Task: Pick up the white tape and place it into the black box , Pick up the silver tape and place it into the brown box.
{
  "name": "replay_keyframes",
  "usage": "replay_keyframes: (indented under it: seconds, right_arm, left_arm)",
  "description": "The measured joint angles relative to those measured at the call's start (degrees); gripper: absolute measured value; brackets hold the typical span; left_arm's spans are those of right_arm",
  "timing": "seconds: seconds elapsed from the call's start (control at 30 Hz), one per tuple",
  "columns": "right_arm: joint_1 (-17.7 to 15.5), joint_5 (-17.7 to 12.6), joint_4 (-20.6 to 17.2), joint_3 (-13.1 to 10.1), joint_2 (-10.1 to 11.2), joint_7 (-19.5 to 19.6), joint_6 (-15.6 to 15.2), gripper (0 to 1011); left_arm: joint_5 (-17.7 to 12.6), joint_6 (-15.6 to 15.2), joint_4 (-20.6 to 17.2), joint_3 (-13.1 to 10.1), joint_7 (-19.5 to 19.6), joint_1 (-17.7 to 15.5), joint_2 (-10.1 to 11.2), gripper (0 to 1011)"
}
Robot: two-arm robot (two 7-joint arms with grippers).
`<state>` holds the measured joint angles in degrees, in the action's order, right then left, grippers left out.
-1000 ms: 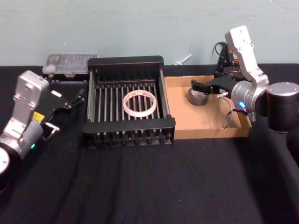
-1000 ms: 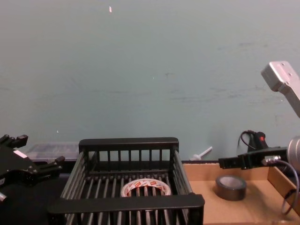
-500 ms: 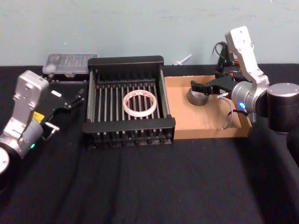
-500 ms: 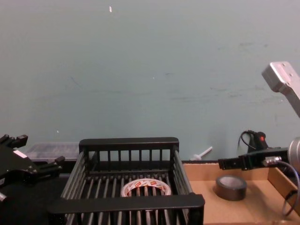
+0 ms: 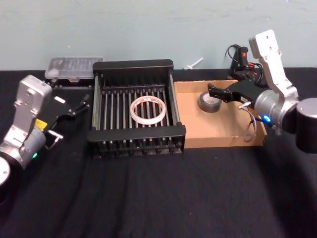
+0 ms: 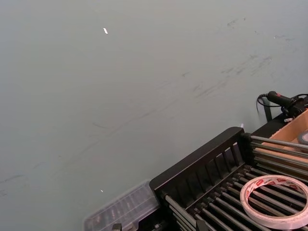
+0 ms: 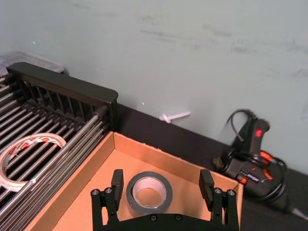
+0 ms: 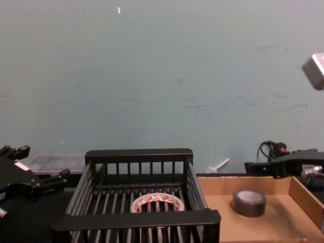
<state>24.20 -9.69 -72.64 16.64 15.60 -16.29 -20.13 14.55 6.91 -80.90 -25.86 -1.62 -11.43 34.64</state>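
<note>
Tapes both lie in their boxes. White tape (image 5: 147, 110) lies flat on the slatted floor of the black box (image 5: 132, 65), near the middle. Silver tape (image 5: 210, 102) lies flat on the floor of the brown box (image 5: 221, 140), toward the far left corner, apart from the walls.

Right gripper (image 5: 214, 92) hangs above the silver tape, clear of it; in the right wrist view its fingers (image 7: 117, 181) stand spread wide on either side of the roll below, holding nothing. Left gripper (image 5: 84, 102) sits off the black box's left side over the dark cloth, parked; whether its fingers are open I cannot tell.

Judgement: both placements look done, and the step in hand is the right arm's retreat. To do it well, lift straight up before swinging outward, so the spread fingers clear the tray's far and right walls and the cable looped near the tray's right wall does not snag the cardboard. Keep the fingers apart until clear.

Writing: red printed marks ring the white tape's inner band; too small to read. No other legible label.
</note>
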Motion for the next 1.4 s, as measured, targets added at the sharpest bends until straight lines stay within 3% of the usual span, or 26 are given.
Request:
replay_keyframes:
  seconds: [0.3, 0.5, 0.93, 1.4]
  right_arm:
    - [-6.32, 2.23, -7.27, -1.27, 2.56, 0.85, 6.01, 1002]
    - [-9.14, 4.13, -9.29, -1.48, 3.59, 0.83, 10.65, 1002]
    - [-12.06, 5.89, -6.59, -2.91, 2.13, 1.56, 19.82, 1002]
    - [-12.11, 5.78, -3.9, -3.82, 0.48, 1.6, 21.65, 1002]
  left_arm:
    - [0.0, 0.0, 0.0, 0.0, 0.0, 0.0, 0.0, 1001]
    - [0.0, 0.0, 0.0, 0.0, 0.0, 0.0, 0.0, 1001]
    - [0.0, 0.0, 0.0, 0.0, 0.0, 0.0, 0.0, 1001]
    - [0.0, 0.0, 0.0, 0.0, 0.0, 0.0, 0.0, 1001]
